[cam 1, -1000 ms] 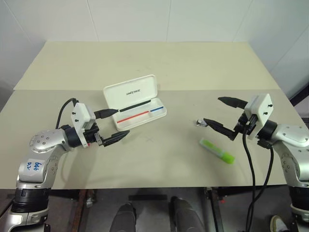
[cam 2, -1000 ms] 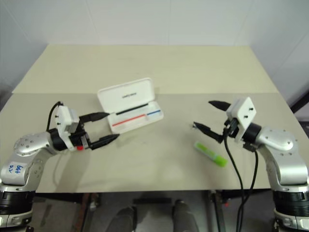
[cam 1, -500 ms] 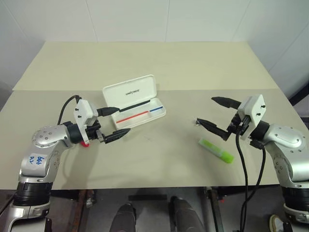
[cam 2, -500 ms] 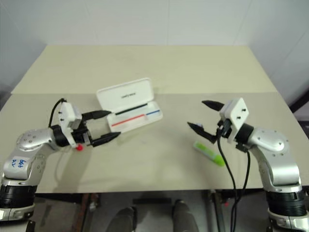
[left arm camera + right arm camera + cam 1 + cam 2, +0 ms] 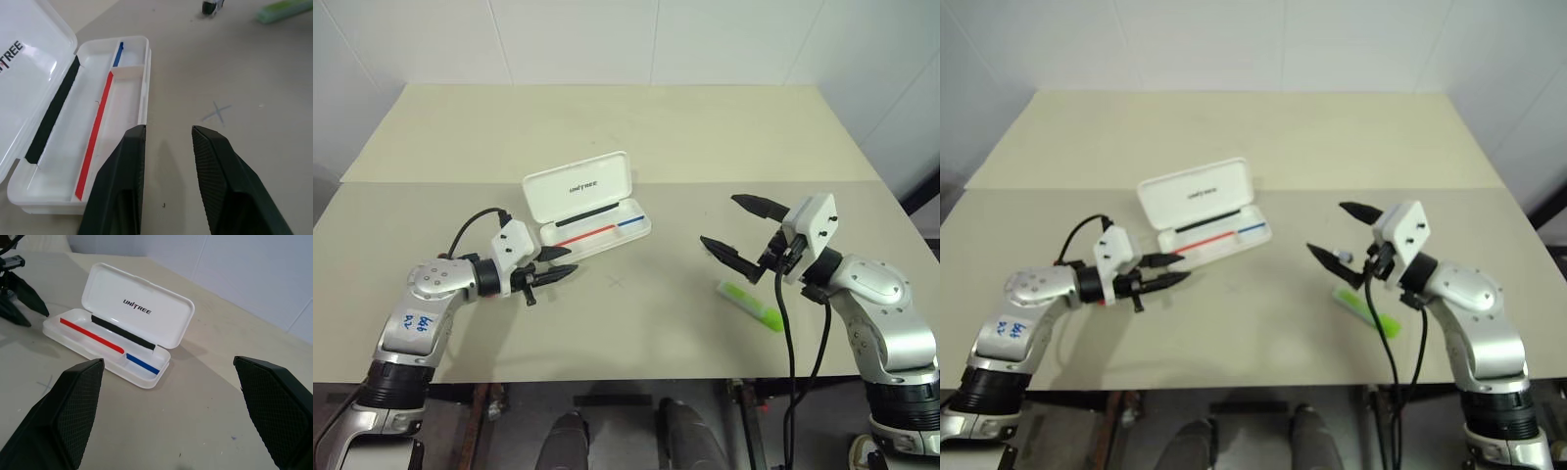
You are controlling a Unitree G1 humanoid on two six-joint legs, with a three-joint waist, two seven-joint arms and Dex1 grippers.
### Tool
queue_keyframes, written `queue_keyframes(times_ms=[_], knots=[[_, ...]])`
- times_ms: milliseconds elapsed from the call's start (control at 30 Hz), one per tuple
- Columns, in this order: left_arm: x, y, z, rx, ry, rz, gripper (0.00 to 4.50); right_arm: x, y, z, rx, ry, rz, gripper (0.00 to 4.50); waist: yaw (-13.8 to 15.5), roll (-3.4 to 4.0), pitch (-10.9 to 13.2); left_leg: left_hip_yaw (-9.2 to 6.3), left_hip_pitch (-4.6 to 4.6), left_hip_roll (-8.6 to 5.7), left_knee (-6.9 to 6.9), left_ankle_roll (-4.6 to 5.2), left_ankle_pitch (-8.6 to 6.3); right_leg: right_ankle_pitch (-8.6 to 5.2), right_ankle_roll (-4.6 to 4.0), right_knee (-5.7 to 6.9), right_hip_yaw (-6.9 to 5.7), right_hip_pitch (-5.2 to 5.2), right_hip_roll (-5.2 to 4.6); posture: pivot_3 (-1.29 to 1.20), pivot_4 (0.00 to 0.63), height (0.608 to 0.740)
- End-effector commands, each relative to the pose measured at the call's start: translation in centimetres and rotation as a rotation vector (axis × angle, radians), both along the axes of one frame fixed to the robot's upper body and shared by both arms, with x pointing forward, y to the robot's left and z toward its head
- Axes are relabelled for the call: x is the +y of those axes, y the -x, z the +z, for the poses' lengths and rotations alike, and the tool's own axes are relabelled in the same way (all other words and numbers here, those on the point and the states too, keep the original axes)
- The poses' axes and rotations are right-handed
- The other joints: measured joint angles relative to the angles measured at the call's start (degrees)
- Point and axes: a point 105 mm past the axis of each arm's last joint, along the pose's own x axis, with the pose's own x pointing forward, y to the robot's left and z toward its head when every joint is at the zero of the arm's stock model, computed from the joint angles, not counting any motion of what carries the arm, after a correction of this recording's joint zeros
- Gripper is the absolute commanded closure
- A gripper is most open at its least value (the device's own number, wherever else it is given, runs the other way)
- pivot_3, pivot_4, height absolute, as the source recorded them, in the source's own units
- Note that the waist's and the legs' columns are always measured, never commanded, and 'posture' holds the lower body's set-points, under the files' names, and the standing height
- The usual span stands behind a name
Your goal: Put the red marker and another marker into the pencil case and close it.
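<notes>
On the near right of the pale beige bench (image 5: pixel 636 127), the chunky pale green highlighter with a lime cap (image 5: pixel 751 304) is lying flat, angled from far-left to near-right. It is being crossed by the black cable hanging off the right arm, and nothing is gripping it.

On the near left, the left tool (image 5: pixel 572 259) is being held low over the bench, pointing right. Its two black fingers (image 5: pixel 122 186) are being kept only narrowly apart, and nothing is being gripped between them. The tips are being held just beside the near-left end of the case; whether they are touching it cannot be told.

A faint pencilled cross (image 5: pixel 616 282) is being shown on the bench just right of those tips.

On the right, the right tool (image 5: pixel 719 219) is being held above the bench, pointing left, with its fingers spread wide and nothing being held. It is being kept just far-left of the highlighter and apart from it.

A tiny grey metallic object (image 5: pixel 213 5) is lying near the highlighter's far end.

Farther back, left of centre, the white hard plastic rectangular pencil case (image 5: pixel 576 191) is lying open. Its lettered lid is being propped up on the far side, and thin red and blue stripes and a black strip are being shown in its tray.
</notes>
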Motion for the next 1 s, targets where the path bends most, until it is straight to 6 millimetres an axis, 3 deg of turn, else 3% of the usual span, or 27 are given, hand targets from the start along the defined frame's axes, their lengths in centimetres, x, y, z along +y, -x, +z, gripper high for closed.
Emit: queue_keyframes(times_ms=[33,400,633,733,833,1000], knots=[[0.5,-0.7,0.5,-0.038,-0.029,0.030,2.96,0.7,0.7,1.1,-0.072,-0.009,0.010,0.00,-0.03,0.00,0.00,0.00,0.01,0.00,0.00,0.00,0.00,0.00,0.00,0.01,0.00,0.00,0.00,0.00,0.150,0.740],[1.4,-2.4,0.2,-0.017,-0.068,0.075,2.96,0.7,1.0,1.1,-0.080,-0.032,-0.016,0.00,0.03,0.00,0.00,0.00,0.00,0.00,-0.02,0.00,0.00,0.04,0.07,0.02,-0.01,0.00,0.00,0.00,0.150,0.740],[0.2,-2.7,0.1,0.002,-0.046,0.016,2.96,1.0,1.0,1.3,-0.090,-0.041,-0.020,0.00,0.04,0.00,0.00,0.00,0.00,0.00,-0.01,0.00,0.00,0.04,0.07,0.03,-0.01,0.00,0.00,0.00,0.150,0.740],[0.0,-2.9,0.0,0.005,-0.051,0.011,2.37,0.9,1.0,1.3,-0.091,-0.043,-0.022,0.00,0.06,0.00,0.00,0.00,0.00,0.00,-0.01,0.00,0.00,0.04,0.08,0.04,-0.01,0.00,0.00,0.00,0.150,0.740],[-0.1,-3.0,-0.1,-0.001,-0.066,0.006,1.43,0.9,1.1,1.4,-0.092,-0.043,-0.025,0.00,0.02,0.00,0.00,0.00,0.00,0.00,-0.01,0.00,0.00,0.05,0.10,0.04,-0.01,-0.01,0.00,0.00,0.150,0.740],[-0.3,-3.5,-0.6,0.003,-0.080,0.013,1.43,0.8,1.1,1.5,-0.094,-0.038,-0.027,0.00,0.08,0.00,0.00,0.00,0.01,0.00,-0.01,0.00,0.00,0.06,0.11,0.05,-0.01,0.00,0.00,0.00,0.150,0.740]])
